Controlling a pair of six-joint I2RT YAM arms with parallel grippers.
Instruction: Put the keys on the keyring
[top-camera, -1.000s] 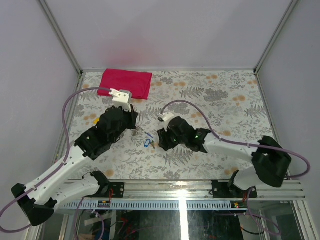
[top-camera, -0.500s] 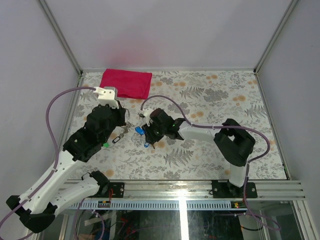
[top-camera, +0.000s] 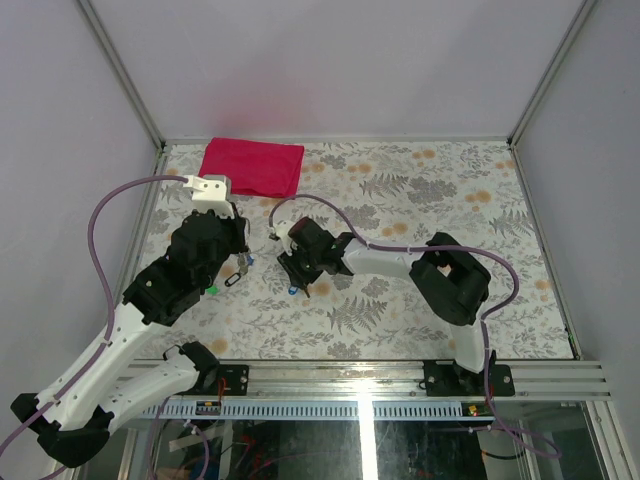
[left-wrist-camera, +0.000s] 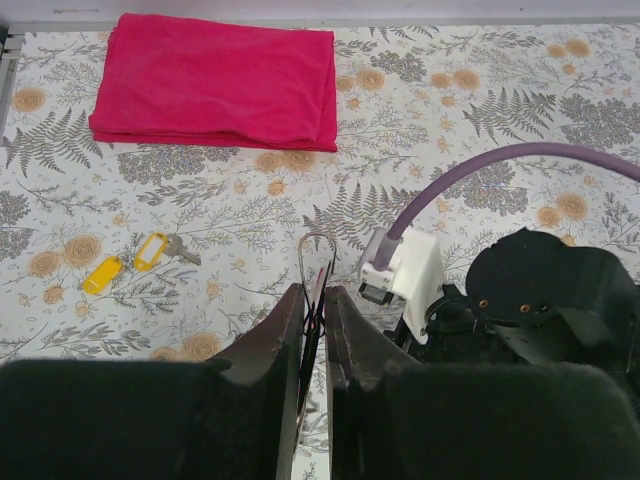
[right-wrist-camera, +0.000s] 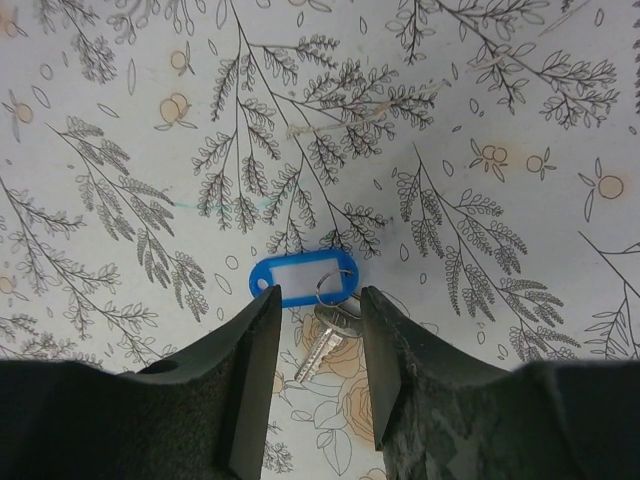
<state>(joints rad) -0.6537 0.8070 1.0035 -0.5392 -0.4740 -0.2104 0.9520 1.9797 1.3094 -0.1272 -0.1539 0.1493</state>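
Note:
A silver key (right-wrist-camera: 328, 340) on a small ring with a blue tag (right-wrist-camera: 300, 277) lies flat on the floral table. My right gripper (right-wrist-camera: 315, 312) is open just above it, one finger on each side of the key, touching neither. In the top view that gripper (top-camera: 297, 272) is at mid-table, with a blue speck of the key (top-camera: 291, 290) just below it. My left gripper (left-wrist-camera: 316, 300) is shut on the keyring (left-wrist-camera: 317, 262), a thin wire loop poking up between its fingers. A small dark oval clip (top-camera: 232, 281) and a green tag (top-camera: 211, 291) show beneath it.
A folded red cloth (top-camera: 252, 167) lies at the back left of the table. Two yellow tags (left-wrist-camera: 125, 263) with a key lie on the table ahead and left of the left gripper. The right arm's wrist (left-wrist-camera: 410, 275) and purple cable sit close to the left gripper's right side.
The right arm has folded and swung left, bringing its gripper over the blue-tagged key. The left gripper has drifted slightly left and back, still holding the ring.

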